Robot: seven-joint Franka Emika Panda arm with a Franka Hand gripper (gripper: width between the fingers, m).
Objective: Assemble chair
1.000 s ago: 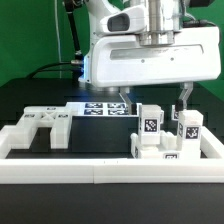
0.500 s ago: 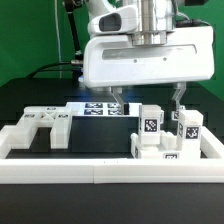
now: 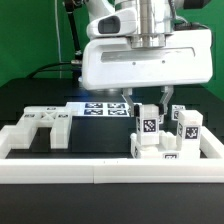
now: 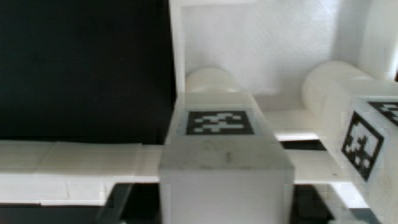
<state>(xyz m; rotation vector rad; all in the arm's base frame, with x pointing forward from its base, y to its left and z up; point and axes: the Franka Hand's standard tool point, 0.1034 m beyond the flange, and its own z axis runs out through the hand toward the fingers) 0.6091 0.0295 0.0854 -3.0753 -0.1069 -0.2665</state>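
The upright tagged chair part (image 3: pixel 149 124) stands at the lower right of the exterior view, among other tagged blocks (image 3: pixel 186 128). The gripper (image 3: pixel 144 102) straddles its top. Whether the fingers pinch it, I cannot tell. A slotted panel (image 3: pixel 40 126) lies at the lower left on the black worktop (image 3: pixel 100 135).

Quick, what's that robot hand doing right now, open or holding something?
Hand: its fingers sit either side of the upright tagged chair piece; whether they actually grip it cannot be told.

White boxy arm (image 3: pixel 140 60); 2 slim grey fingers (image 3: pixel 163 97).
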